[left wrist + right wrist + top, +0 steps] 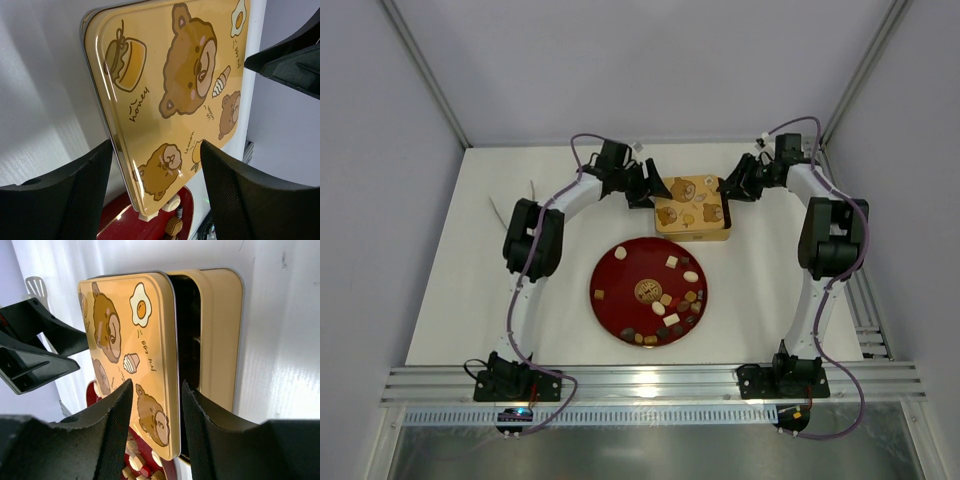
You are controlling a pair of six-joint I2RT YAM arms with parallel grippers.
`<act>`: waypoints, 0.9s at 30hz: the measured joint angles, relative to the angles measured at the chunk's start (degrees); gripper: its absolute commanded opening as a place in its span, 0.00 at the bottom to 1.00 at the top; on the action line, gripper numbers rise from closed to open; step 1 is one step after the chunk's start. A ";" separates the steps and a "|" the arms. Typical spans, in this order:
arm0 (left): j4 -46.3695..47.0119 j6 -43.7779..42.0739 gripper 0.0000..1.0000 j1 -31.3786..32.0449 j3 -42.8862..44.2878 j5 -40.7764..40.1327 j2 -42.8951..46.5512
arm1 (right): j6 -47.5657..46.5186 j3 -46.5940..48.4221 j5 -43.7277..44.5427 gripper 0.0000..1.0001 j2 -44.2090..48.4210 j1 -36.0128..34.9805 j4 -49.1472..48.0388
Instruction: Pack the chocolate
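Your chocolate (691,276) lay scattered on the red plate (620,285) in the middle of the bench (460,300). Most pieces crowded toward the plate's right side and near rim, with one large round piece close to its centre. Every piece you could see was on that plate.

Just beyond the plate sat the gold tin (220,330). Its bear-printed lid (150,340) was shifted off toward your left arm's side, so a dark strip of the tin's inside showed along the edge nearest your right arm.

Your left pincer (156,147) was at the lid's left side and spread wide, with the lid's near corner lying between its two fingers. From its wrist view you could not tell whether either finger touched the lid.

Your right pincer (156,384) was at the tin's right side. Its fingers were parted around the lid's edge, one over the printed face and the other on the side of the dark gap. Whether they pressed on the lid or only straddled it could not be told.
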State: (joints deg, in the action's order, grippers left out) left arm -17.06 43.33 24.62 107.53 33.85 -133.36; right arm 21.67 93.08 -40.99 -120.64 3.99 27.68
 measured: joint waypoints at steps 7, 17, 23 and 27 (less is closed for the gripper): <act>-0.57 0.15 0.69 0.48 0.28 -0.37 -0.13 | -0.79 -0.02 4.92 0.50 2.71 0.00 1.11; -1.14 1.03 0.68 0.87 2.21 -1.33 -0.90 | -0.22 -2.43 16.35 0.38 8.13 0.00 1.14; -1.53 1.42 0.68 1.51 3.10 -1.92 -1.36 | -0.20 -4.09 20.98 0.32 8.11 -0.07 2.58; -1.81 1.57 0.68 1.88 3.91 -2.23 -1.92 | -0.42 -4.83 23.02 0.30 8.09 -0.72 2.86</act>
State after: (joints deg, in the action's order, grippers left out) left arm -18.87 44.91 26.50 111.44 31.62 -135.28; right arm 21.26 88.25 -17.98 -112.55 3.27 30.55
